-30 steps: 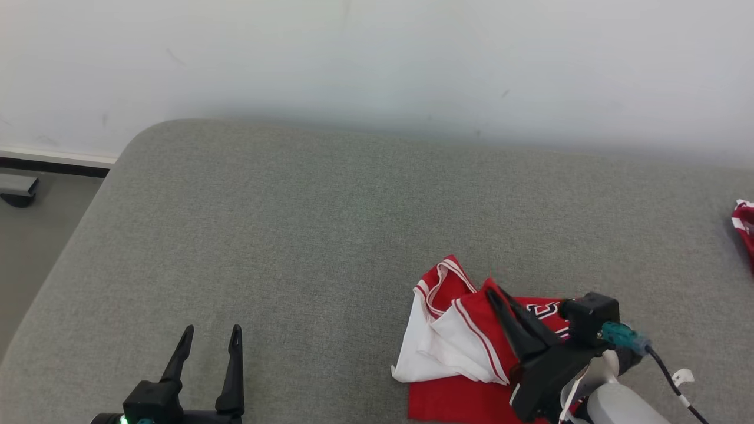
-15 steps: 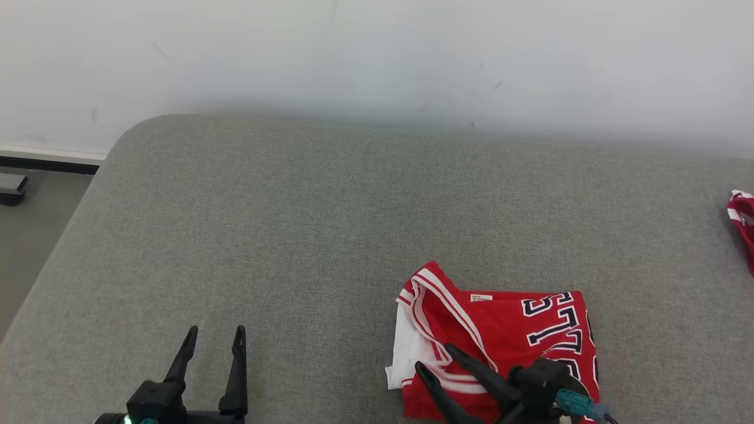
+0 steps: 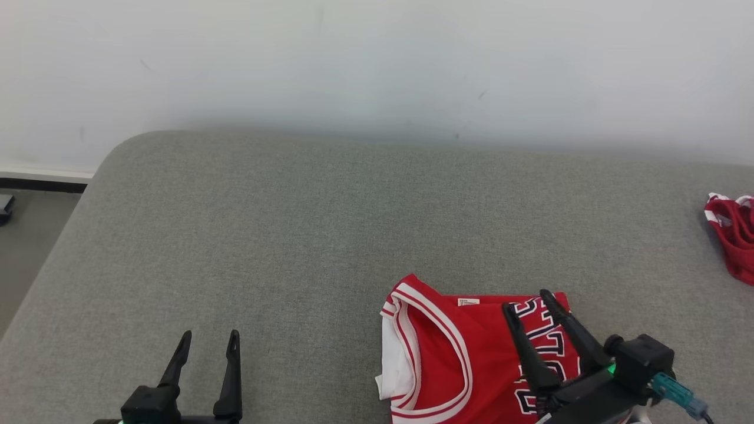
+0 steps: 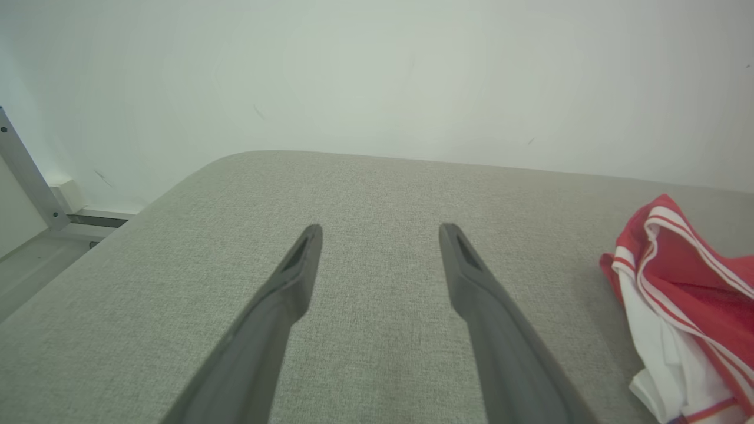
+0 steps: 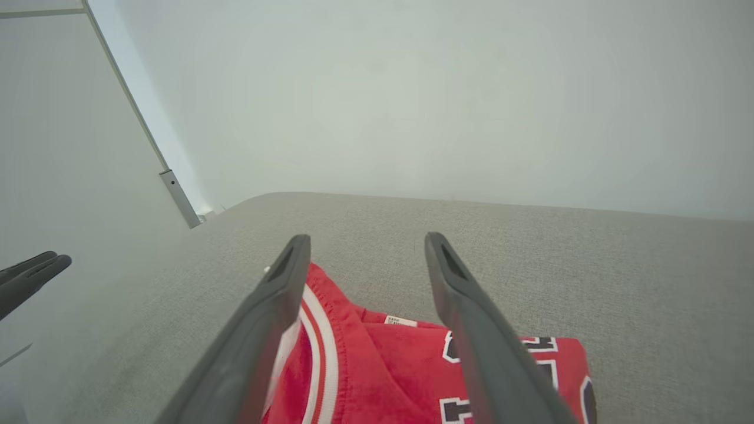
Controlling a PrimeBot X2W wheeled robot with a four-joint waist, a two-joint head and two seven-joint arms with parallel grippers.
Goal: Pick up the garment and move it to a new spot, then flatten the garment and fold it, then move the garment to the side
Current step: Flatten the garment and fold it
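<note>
While garment [image 3: 471, 347] lies folded, R tool [image 3: 525, 299] spread

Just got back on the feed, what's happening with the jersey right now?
The red jersey lies folded on the grey upholstered surface. The right gripper hangs open over its lettered end, gripping nothing. The left gripper is open too, idle over bare fabric to the jersey's left. A second red garment sits at the far right edge.
</note>
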